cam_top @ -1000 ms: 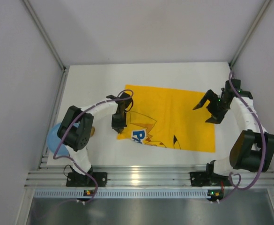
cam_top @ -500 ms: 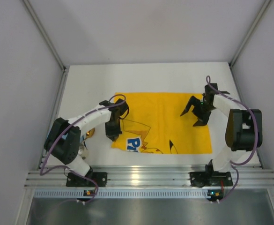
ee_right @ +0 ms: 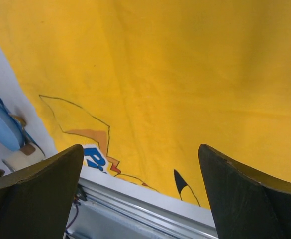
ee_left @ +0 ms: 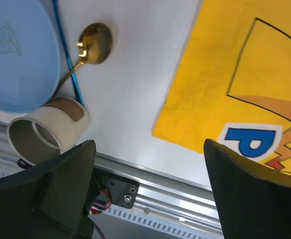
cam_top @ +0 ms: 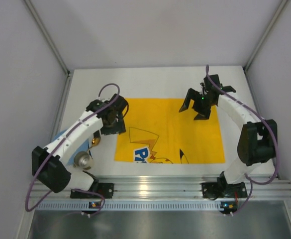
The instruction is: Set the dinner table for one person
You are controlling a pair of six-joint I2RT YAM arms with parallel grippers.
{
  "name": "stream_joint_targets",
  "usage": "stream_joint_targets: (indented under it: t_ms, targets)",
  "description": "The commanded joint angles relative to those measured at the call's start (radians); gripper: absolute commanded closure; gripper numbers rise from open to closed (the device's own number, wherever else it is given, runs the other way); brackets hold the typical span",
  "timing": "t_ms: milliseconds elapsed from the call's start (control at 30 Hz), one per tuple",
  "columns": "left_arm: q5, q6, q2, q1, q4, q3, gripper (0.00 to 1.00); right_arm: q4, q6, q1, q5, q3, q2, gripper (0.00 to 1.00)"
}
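The dinner table [cam_top: 155, 82] is a white tabletop with a yellow cartoon-printed placemat [cam_top: 175, 134] lying flat in its middle, square to the edges. My left gripper [cam_top: 113, 128] hovers just off the mat's left edge, open and empty; in the left wrist view the left gripper [ee_left: 150, 199] frames bare table and the mat's near left corner [ee_left: 180, 134]. My right gripper [cam_top: 194, 110] hangs open over the mat's far right part, holding nothing. The right wrist view shows the right gripper [ee_right: 140, 194] above the yellow cloth [ee_right: 185, 74].
A blue plate [ee_left: 16, 59], a gold spoon [ee_left: 93, 42], a thin blue stick [ee_left: 68, 59] and an upright beige cup [ee_left: 46, 132] lie at the table's near left. The ridged aluminium rail [cam_top: 150, 188] runs along the near edge. Grey wall panels stand on three sides.
My left gripper has opened and let go of the mat, moving back and left off its edge. The mat went from skewed to flat and square. The right gripper moved left and farther back.
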Motion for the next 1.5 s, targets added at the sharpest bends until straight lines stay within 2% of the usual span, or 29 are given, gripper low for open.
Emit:
stream_joint_targets:
  t_ms: [0, 133, 267, 400, 500, 833, 1033, 1300, 1367, 1467]
  targets:
    - [-0.125, 0.05, -0.006, 0.039, -0.083, -0.045, 0.05, -0.057, -0.009, 0.06, 0.016, 0.034, -0.08, 0.0]
    - [-0.191, 0.104, -0.003, 0.08, -0.046, -0.088, 0.06, -0.06, -0.018, 0.086, 0.011, -0.03, -0.109, 0.0]
    - [-0.219, 0.167, 0.014, 0.123, 0.061, -0.133, 0.09, -0.064, -0.038, 0.092, 0.007, -0.078, -0.135, 0.0]
    - [-0.239, 0.228, 0.124, 0.153, 0.156, -0.153, 0.11, -0.089, -0.07, 0.094, 0.013, -0.087, -0.163, 0.0]
    - [-0.268, 0.256, 0.239, 0.154, 0.222, -0.147, 0.16, -0.107, -0.091, 0.091, 0.027, -0.092, -0.186, 0.0]
    - [-0.313, 0.277, 0.406, 0.174, 0.287, -0.134, 0.26, -0.138, -0.096, 0.092, 0.051, -0.188, -0.29, 0.0]
    - [-0.3, 0.288, 0.437, 0.205, 0.316, -0.128, 0.38, -0.141, -0.101, 0.089, 0.054, -0.244, -0.335, 0.0]
    - [-0.305, 0.319, 0.503, 0.238, 0.347, -0.108, 0.52, -0.17, -0.134, 0.08, 0.07, -0.218, -0.328, 0.0]
    - [-0.308, 0.33, 0.511, 0.251, 0.358, -0.107, 0.6, -0.173, -0.142, 0.077, 0.071, -0.21, -0.327, 0.0]
    - [-0.291, 0.342, 0.523, 0.261, 0.374, -0.11, 0.83, -0.178, -0.151, 0.071, 0.076, -0.207, -0.321, 0.0]
